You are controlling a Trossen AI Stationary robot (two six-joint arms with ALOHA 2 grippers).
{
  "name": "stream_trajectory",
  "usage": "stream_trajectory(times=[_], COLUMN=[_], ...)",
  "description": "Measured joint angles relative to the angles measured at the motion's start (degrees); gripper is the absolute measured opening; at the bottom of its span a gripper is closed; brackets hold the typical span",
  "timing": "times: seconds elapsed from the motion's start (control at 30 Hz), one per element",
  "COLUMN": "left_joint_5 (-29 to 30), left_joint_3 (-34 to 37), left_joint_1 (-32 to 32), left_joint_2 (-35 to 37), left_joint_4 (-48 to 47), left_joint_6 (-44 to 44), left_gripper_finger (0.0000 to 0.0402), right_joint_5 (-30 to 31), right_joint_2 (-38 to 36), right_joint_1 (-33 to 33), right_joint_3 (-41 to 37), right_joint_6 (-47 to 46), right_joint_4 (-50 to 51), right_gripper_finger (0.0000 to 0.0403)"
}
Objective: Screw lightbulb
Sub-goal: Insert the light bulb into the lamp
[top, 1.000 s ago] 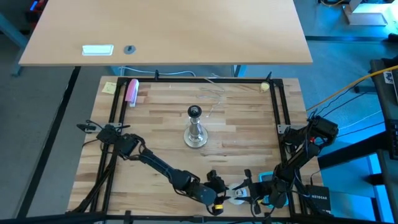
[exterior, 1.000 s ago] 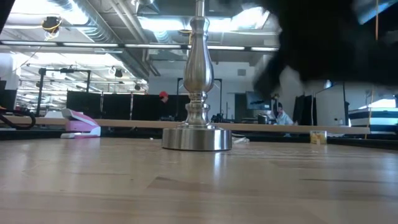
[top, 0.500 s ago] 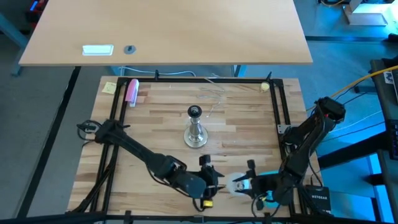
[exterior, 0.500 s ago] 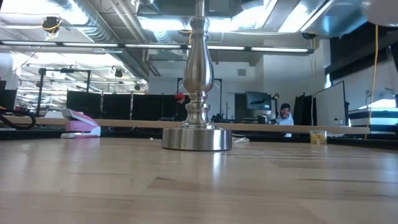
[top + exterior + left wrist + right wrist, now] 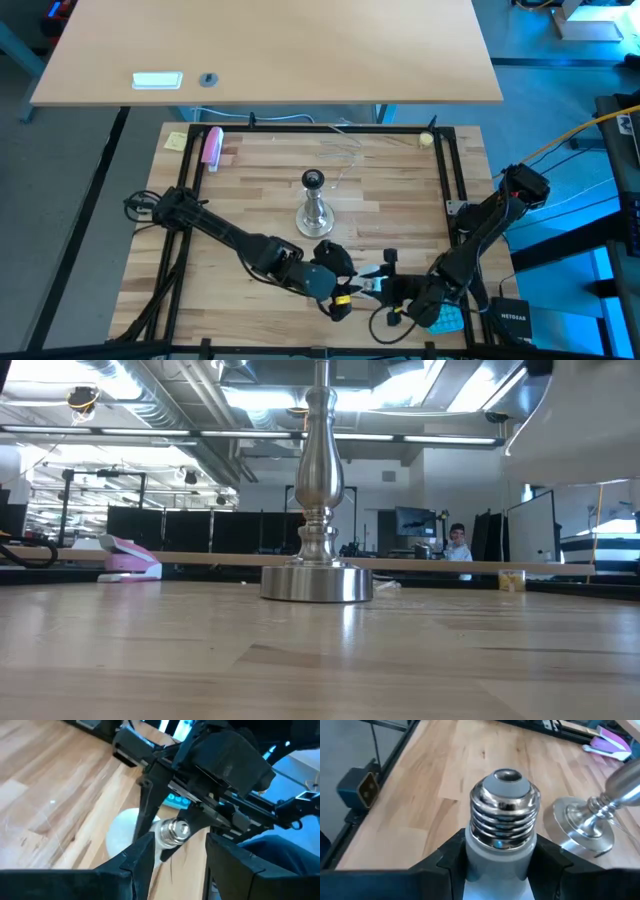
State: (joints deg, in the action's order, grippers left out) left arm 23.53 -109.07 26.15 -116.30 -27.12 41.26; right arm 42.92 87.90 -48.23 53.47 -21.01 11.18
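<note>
A: So where is the lightbulb right now?

B: Off the table, gripped by the right hand. Its two dark fingers press on either side of the white neck, just under the silvery screw base, which points forward, away from that hand. The lamp stand stands upright near the middle of the table; the bulb is held near it, toward the table's front edge, not touching it.

A: And the left hand?

B: The left hand sits just beside the bulb, on the side away from the right arm. In its wrist view its fingers are apart, with the screw base in line with the gap. I can't see them touching the bulb, so I'd call that hand open and empty.

A: How far along is the job, then?

B: Early, I'd judge. The bulb is picked up and held. What's left is the main part: bring the base over the black socket on top of the stand, seat it, and turn it in.
</note>
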Motion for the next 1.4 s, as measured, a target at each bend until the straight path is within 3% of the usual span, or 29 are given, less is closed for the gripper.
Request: stream_trajectory(times=[0.2, 0.33, 0.53, 0.63, 0.77, 0.93, 1.4], left_joint_5=[-0.5, -6.9, -7.6, -7.4, -0.8, 7.3, 9.9], left_joint_3=[0.0, 0.0, 0.0, 0.0, 0.0, 0.1, 0.0], left_joint_1=[-0.8, -2.7, -3.6, -3.9, -2.6, -0.5, -0.9], left_joint_2=[-0.9, -0.9, -1.0, -1.0, -1.8, -3.3, -8.2], left_joint_4=[0.5, -0.9, -0.5, -1.0, -2.2, -2.0, 0.6], left_joint_6=[-1.3, -1.7, -5.3, -1.8, 5.8, 9.7, 12.8], left_gripper_finger=[0.0166, 0.0175, 0.0244, 0.0277, 0.0293, 0.0294, 0.0294], right_joint_5=[-0.6, -0.9, -0.9, -0.7, 0.5, -2.3, -3.9], right_joint_2=[0.0, 0.0, 0.0, 0.0, 0.0, 1.0, 2.5], right_joint_1=[-0.1, -0.1, 0.0, 0.0, 0.2, 2.5, 3.4], right_joint_3=[0.0, 0.0, 0.0, 0.0, 0.0, 0.0, 0.1], right_joint_6=[-0.3, 0.2, 0.3, 0.3, 0.1, -2.9, -7.1], right_joint_4=[1.5, 2.0, 3.6, 4.1, 3.9, 3.8, 3.7], right_gripper_finger=[0.0157, 0.0157, 0.0157, 0.0157, 0.0157, 0.0157, 0.0157])
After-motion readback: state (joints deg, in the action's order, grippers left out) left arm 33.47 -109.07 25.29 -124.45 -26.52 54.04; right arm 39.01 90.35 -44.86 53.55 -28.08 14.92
